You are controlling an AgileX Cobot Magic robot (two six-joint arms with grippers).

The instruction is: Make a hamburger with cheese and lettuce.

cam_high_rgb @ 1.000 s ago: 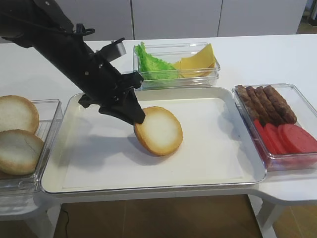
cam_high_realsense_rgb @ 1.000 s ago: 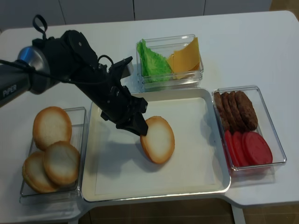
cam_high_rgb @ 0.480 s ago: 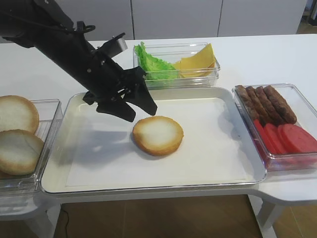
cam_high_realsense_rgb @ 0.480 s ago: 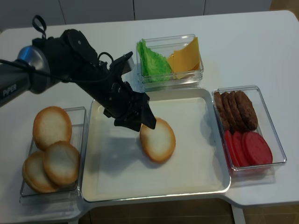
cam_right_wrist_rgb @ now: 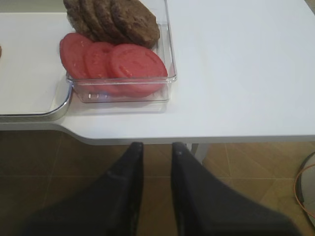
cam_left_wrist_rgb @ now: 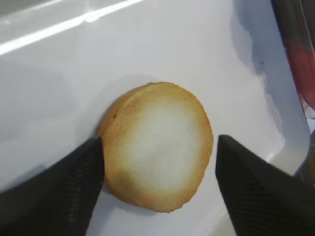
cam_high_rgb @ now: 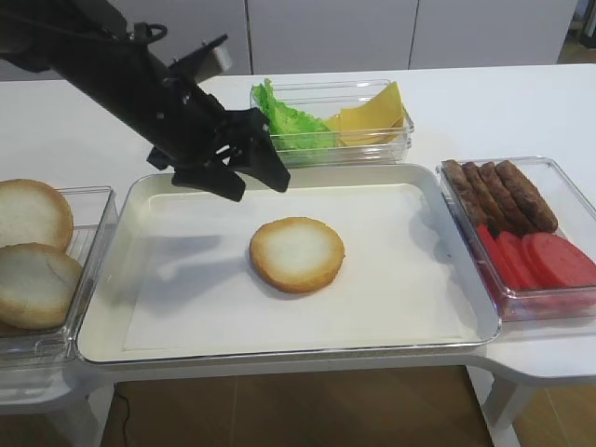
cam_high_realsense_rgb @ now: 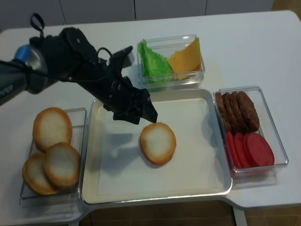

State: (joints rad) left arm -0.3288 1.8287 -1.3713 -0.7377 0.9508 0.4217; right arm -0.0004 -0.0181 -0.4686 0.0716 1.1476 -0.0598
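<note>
1. I have the bun half (cam_high_rgb: 296, 253) lying flat, pale face up, near the middle of the tray (cam_high_rgb: 447, 191). I judge that a good spot for it: there is bare tray all round, so either arm can lay slices on top without bumping a wall.

2. The lettuce (cam_high_rgb: 287, 121) and the cheese (cam_high_rgb: 371, 113) sit side by side in the clear tub (cam_high_rgb: 402, 140) just behind the tray, lettuce on the left, cheese propped at a slant on the right. Neither is on the bun yet, so I take the base as laid and the fillings as the work ahead.

3. My left gripper (cam_high_rgb: 253, 179) hangs above the back left part of the tray, apart from the bun, fingers spread wide and holding nothing. In the left wrist view the two fingertips (cam_left_wrist_rgb: 64, 194) frame the bun on either side right at its rim.

4. The left arm comes in from the upper left and slopes down toward the tray, its wrist close to the lettuce end of the tub, which I judge handy for the next pick.

5. My right gripper (cam_right_wrist_rgb: 156, 162) is parked off the table's near edge, beside the tub of patties (cam_right_wrist_rgb: 113, 17) and red slices (cam_right_wrist_rgb: 110, 61). Its fingers are drawn together with only a slim gap, and nothing is between them.
</note>
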